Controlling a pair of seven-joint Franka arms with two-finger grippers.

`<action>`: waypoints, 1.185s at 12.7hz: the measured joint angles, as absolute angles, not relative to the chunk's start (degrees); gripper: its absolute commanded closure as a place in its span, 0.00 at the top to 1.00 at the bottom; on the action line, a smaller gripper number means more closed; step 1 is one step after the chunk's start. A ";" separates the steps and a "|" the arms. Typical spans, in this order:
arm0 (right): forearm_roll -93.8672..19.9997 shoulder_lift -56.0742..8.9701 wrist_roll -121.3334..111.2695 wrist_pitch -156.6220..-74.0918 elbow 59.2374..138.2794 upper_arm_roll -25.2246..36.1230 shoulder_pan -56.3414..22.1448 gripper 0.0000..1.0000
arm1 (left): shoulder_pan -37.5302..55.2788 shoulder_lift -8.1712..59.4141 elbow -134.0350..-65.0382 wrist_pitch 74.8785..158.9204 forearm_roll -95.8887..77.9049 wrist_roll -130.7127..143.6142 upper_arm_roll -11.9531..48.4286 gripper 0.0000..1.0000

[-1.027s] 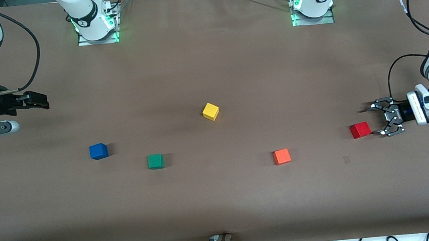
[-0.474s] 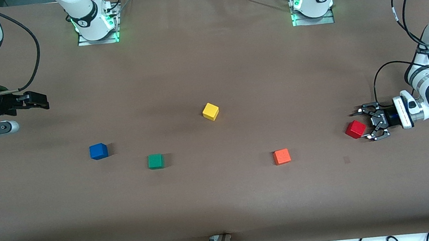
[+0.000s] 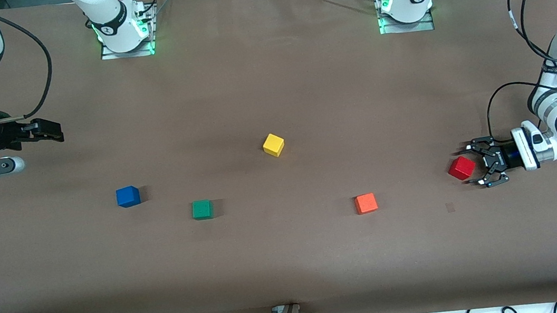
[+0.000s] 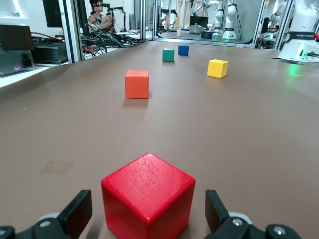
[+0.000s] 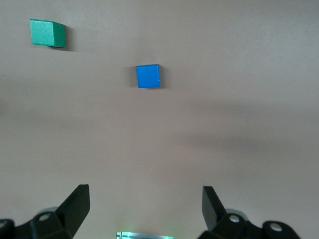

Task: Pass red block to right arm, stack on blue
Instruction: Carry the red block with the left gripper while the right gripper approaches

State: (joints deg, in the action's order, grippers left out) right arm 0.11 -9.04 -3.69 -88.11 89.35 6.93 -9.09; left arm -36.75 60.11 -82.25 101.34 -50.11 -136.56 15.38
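The red block (image 3: 461, 167) (image 4: 148, 199) sits on the table at the left arm's end, turned corner-on. My left gripper (image 3: 472, 164) (image 4: 146, 219) is low at the table and open. Its fingers (image 4: 75, 214) stand on either side of the block with gaps between them and it. The blue block (image 3: 127, 196) (image 5: 148, 76) lies toward the right arm's end. My right gripper (image 3: 49, 132) (image 5: 144, 206) waits open and empty above bare table at that end. The blue block shows ahead of it in the right wrist view.
A green cube (image 3: 202, 209) (image 5: 47, 33) lies beside the blue block. An orange cube (image 3: 365, 203) (image 4: 137, 83) and a yellow cube (image 3: 273, 145) (image 4: 218, 68) lie between the two ends. The arm bases (image 3: 122, 32) stand along the table's top edge.
My left gripper slid in around the red block, nudging it a little toward the table's middle and turning it corner-on. The right arm has not moved.
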 measured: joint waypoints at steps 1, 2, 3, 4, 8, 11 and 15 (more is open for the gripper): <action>0.11 -9.04 -3.69 -88.11 89.35 6.93 -9.09 1.00 | -36.57 60.12 -82.22 101.34 -50.42 -136.60 15.39 1.00; 0.11 -9.04 -3.69 -88.11 89.34 6.93 -9.09 1.00 | -36.37 60.23 -82.22 101.34 -50.89 -136.63 15.39 1.00; 0.11 -9.04 -3.69 -88.11 89.31 6.93 -9.09 1.00 | -36.04 60.54 -82.22 101.34 -51.46 -136.66 15.38 1.00; 0.11 -9.04 -3.70 -88.11 89.31 6.93 -9.09 1.00 | -35.53 60.98 -82.22 101.34 -52.15 -136.73 15.38 1.00; 0.11 -9.05 -3.87 -88.11 89.31 6.93 -9.09 1.00 | -34.26 62.00 -82.15 101.45 -53.06 -137.05 15.38 0.86; 0.11 -9.05 -4.31 -88.11 89.31 6.93 -9.09 1.00 | -34.29 62.01 -82.05 101.45 -53.07 -137.22 15.28 0.16; 0.11 -9.10 -4.49 -88.11 89.31 6.93 -9.08 1.00 | -33.87 62.15 -82.03 100.71 -53.47 -137.34 15.60 0.00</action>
State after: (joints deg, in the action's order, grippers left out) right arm 0.11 -9.10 -4.49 -88.11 89.31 6.93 -9.08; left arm -33.87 62.15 -82.03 100.71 -53.47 -137.34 15.60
